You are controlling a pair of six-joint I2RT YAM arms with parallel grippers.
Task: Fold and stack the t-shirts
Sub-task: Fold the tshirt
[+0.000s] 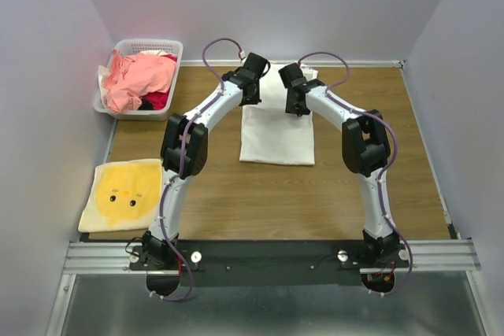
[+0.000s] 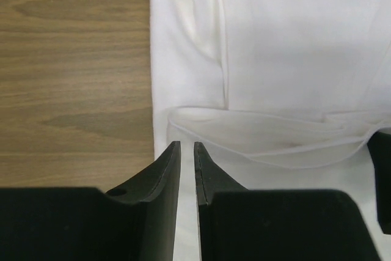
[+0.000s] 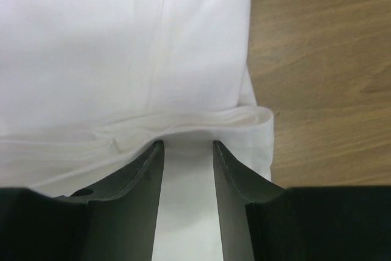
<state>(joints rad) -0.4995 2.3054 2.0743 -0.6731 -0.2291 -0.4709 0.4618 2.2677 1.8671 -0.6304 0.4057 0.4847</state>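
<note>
A white t-shirt [image 1: 277, 135] lies as a folded rectangle in the middle of the wooden table [image 1: 315, 202]. Both grippers sit side by side over its middle. My left gripper [image 1: 252, 98] [image 2: 184, 145] has its jaws nearly together with white cloth [image 2: 293, 59] showing below through the thin gap. Just ahead of its tips runs a raised fold. My right gripper [image 1: 298, 106] [image 3: 188, 143] stands wider, its jaws part open, with a raised fold of the same shirt [image 3: 91, 47] just ahead of its tips. No print shows on the shirt. A salmon-pink tee [image 1: 142, 76] and a red one [image 1: 157, 101] lie in the basket.
The white lattice basket [image 1: 150, 42] stands at the far left corner. A folded yellow cloth [image 1: 122, 193] with a small chick face lies near the front left. Pale walls close in the table on three sides, and the metal rail [image 1: 268, 256] with the arm bases runs along the near edge.
</note>
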